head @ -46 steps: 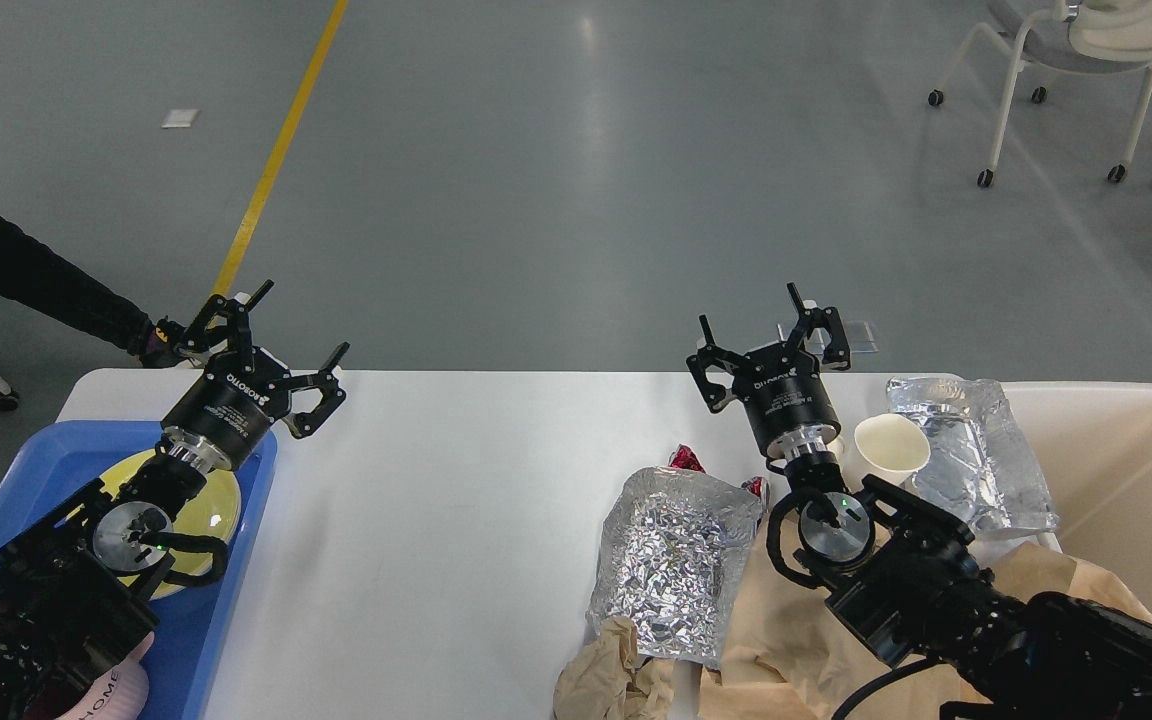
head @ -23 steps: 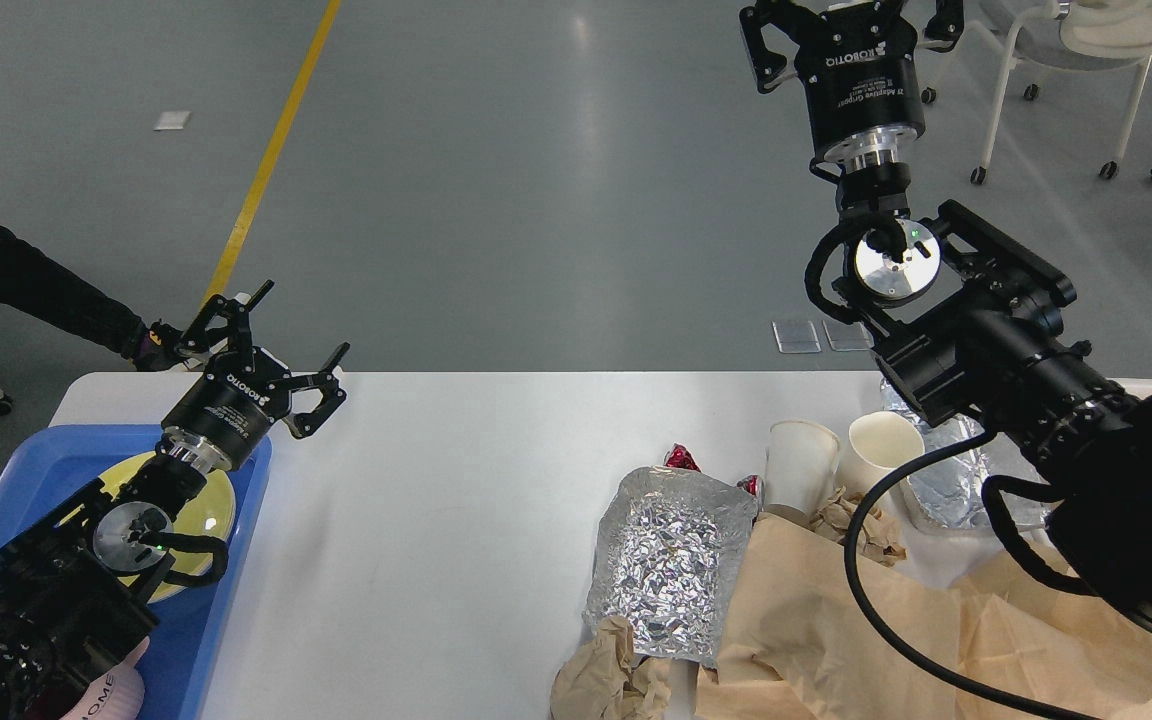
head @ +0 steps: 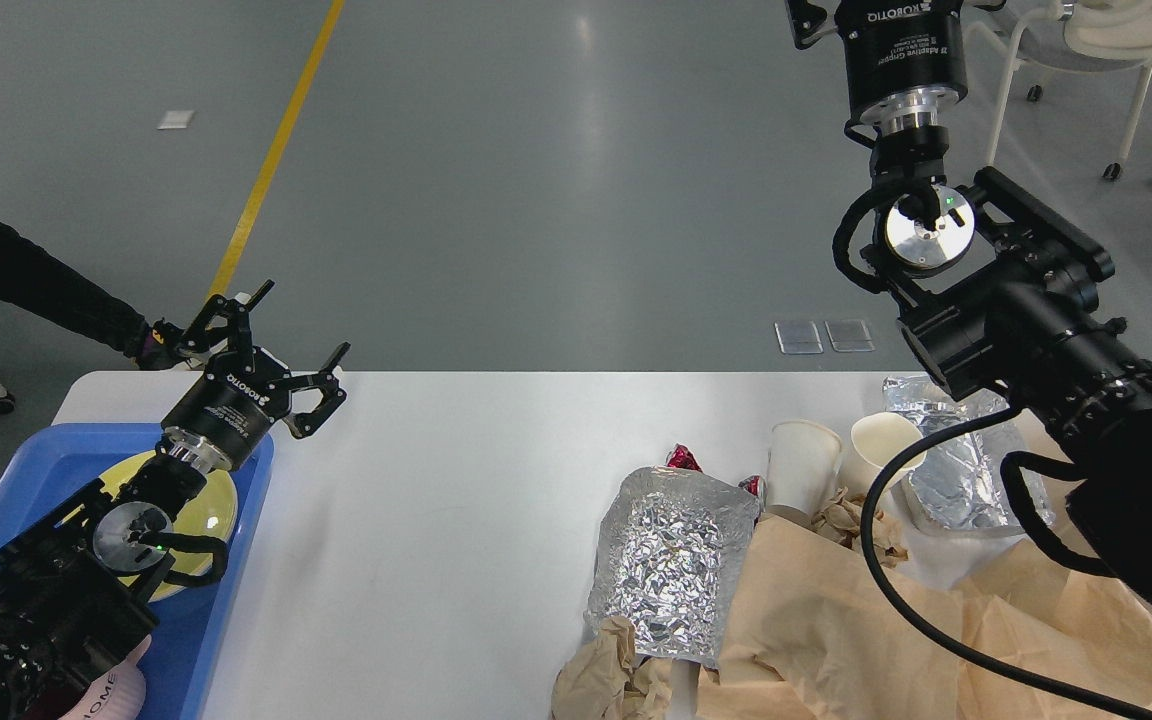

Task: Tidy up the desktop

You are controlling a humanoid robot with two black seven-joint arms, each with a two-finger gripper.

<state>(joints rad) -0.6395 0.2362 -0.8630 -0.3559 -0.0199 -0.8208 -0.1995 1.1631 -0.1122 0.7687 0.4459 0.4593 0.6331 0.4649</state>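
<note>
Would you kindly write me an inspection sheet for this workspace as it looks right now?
Surface: desktop, white, left-centre bare.
Job's things: foil bag, second foil bag, two paper cups, brown paper, red wrapper, all on the right side.
Clutter: blue tray holding a yellow plate.
Grippers: left end effector open, above the tray's far corner; right end effector raised, fingers out of frame.
Cables: black cable looping over the paper.
Surroundings: grey floor, yellow line, chair.
</note>
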